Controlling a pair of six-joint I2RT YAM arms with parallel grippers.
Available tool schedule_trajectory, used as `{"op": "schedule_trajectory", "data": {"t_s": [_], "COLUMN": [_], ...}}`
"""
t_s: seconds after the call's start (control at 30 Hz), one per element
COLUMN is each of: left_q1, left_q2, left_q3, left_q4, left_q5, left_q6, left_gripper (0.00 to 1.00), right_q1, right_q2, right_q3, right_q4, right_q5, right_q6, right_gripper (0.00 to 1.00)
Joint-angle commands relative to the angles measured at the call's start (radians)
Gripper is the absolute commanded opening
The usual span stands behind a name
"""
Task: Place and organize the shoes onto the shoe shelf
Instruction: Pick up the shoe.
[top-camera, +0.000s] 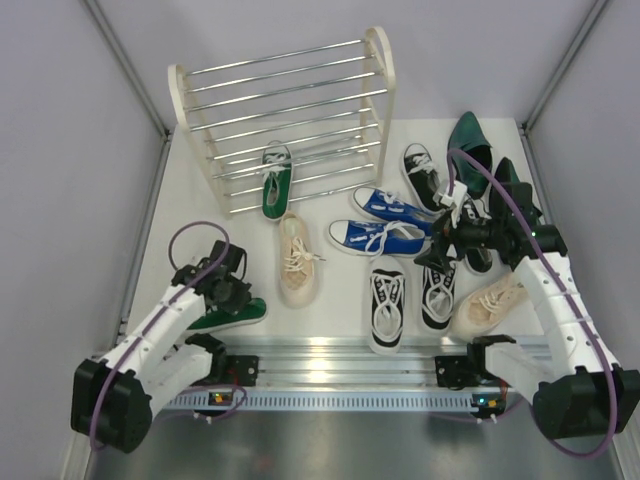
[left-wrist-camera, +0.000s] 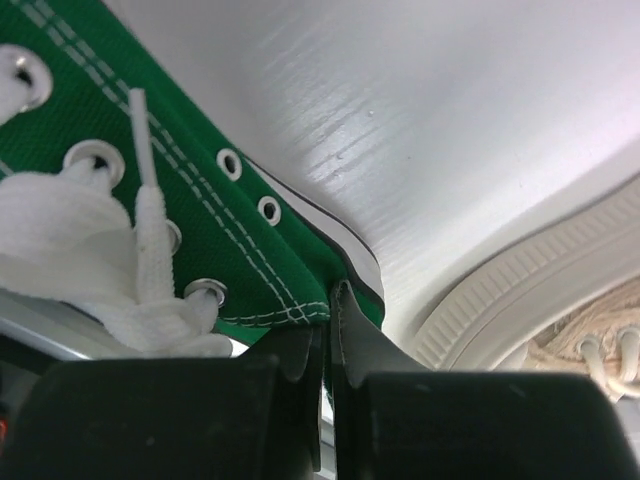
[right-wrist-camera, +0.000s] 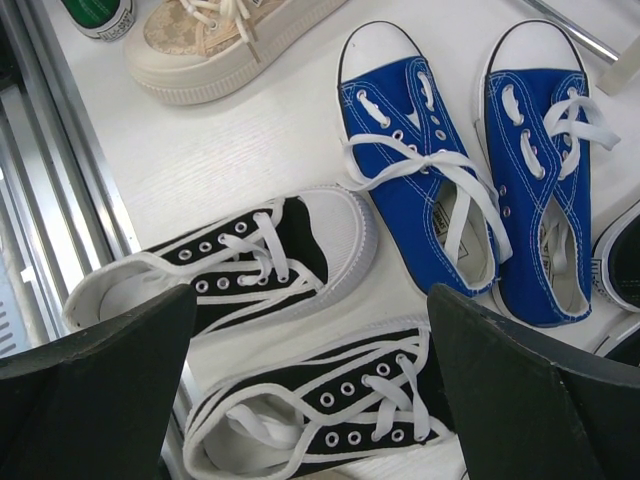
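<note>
**Left pincer closed on the green sneaker's edge**

The left pincer (left-wrist-camera: 330, 300) is closed tight on the thin side wall of a green canvas lace-up sneaker (left-wrist-camera: 200, 220). I think this edge gives a firm hold for lifting. Far ahead of it stands the chrome-rod shoe shelf with cream side panels (top-camera: 380, 70), with another green sneaker (top-camera: 277, 182) on its lower rods. The right pincer (right-wrist-camera: 310, 300) hangs wide open and holds nothing, above a black-and-white canvas sneaker (right-wrist-camera: 250, 255).

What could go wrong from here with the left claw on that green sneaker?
1. The left claw grips only the thin canvas edge of the green sneaker near its eyelets, so the shoe may slip out or swing when lifted.
2. The beige sneaker lies close beside it and might get knocked.
3. The loose white lace could catch on the shelf rods.
</note>
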Motion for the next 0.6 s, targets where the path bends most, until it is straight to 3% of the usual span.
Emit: {"op": "schedule_trajectory", "data": {"t_s": [0.0, 0.13, 0.23, 0.4, 0.57], "left_q1": [0.007, 0.005, 0.005, 0.004, 0.004], "left_q2": [-0.077, -0.203, -0.276, -0.385, -0.459], "left_q3": [-0.038, -0.007, 0.028, 0.100, 0.138], "left_q4": [0.211, 0.285, 0.323, 0.342, 0.353], "left_q5": [-0.062, 0.027, 0.142, 0.322, 0.501], "left_q6": [0.216, 0.503, 0.627, 0.778, 0.883], "left_gripper": [0.00, 0.00, 0.00, 0.00, 0.00], "right_q1": [0.014, 0.016, 0.022, 0.063, 0.123], "right_q2": [-0.019, -0.013, -0.005, 0.014, 0.043], "right_q3": [0.004, 0.017, 0.035, 0.070, 0.109], "right_q4": [0.012, 0.012, 0.002, -0.009, 0.037], "right_q5": [-0.039, -0.058, -0.082, -0.116, -0.164], "right_q6": [-0.021, -0.015, -0.005, 0.016, 0.154], "right_gripper": [0.99, 0.99, 0.99, 0.99, 0.99]}}
